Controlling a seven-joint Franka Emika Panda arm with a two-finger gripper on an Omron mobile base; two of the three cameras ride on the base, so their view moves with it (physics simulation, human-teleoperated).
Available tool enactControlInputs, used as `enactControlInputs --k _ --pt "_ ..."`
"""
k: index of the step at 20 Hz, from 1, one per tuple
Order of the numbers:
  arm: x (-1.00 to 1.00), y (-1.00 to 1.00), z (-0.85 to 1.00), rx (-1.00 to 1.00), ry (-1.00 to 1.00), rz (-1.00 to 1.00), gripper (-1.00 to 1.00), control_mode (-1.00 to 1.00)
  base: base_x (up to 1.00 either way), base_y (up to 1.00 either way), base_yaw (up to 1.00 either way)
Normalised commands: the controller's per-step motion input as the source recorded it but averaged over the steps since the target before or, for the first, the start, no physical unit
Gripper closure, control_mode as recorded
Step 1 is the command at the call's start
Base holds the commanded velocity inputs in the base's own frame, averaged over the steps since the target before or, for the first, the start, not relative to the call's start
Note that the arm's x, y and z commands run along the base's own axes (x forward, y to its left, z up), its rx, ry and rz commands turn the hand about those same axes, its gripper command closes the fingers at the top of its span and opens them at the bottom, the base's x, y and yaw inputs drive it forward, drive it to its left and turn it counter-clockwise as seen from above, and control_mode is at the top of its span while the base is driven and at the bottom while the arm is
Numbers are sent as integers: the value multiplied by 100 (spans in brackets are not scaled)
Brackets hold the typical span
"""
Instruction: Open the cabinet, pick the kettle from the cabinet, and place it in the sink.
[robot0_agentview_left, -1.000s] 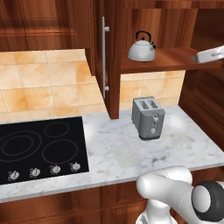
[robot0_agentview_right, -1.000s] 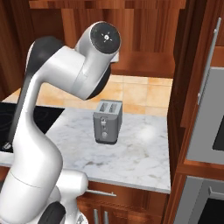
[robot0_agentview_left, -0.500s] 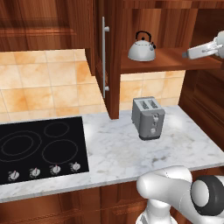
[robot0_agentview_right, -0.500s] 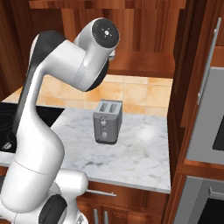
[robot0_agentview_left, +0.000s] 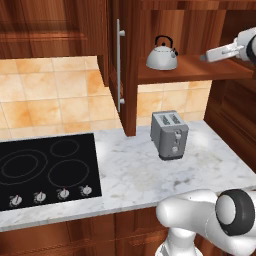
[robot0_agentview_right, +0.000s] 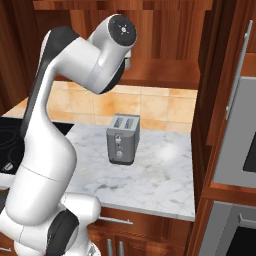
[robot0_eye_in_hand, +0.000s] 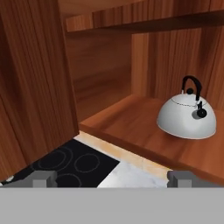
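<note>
Pincer spread wide and empty, level with the open cabinet's shelf.

The pincer (robot0_agentview_left: 206, 57) hangs at the right end of the shelf (robot0_agentview_left: 200, 70), well apart from the kettle (robot0_agentview_left: 162, 56), which sits upright toward the left. Polished, rounded metal like that looks rigid and slippery, probably light if empty; the black arched handle (robot0_eye_in_hand: 192, 85) seems the surest hold. Below, a toaster (robot0_agentview_left: 169, 134) stands on the marble table (robot0_agentview_left: 130, 175).

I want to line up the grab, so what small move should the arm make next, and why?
Probably ease the open gripper in along the shelf toward the kettle. The cabinet door is already open, the kettle sits upright on the inner shelf, and in the hand view it lies off to one side, apart from the fingertips.
</note>
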Motion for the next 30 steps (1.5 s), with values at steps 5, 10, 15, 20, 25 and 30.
enactControlInputs --k 5,10,15,20,25,30 --pt "28 15 0 0 0 -10 -100 -100 0 0 0" --pt "30 8 -3 0 0 -11 -100 -100 0 0 0" --pt "32 1 -2 0 1 -3 -100 -100 0 0 0" --pt "38 0 -4 0 4 -1 -100 -100 0 0 0" --pt "39 -5 -1 0 8 0 -100 -100 0 0 0" --pt "43 -6 -1 0 8 0 -100 -100 0 0 0"
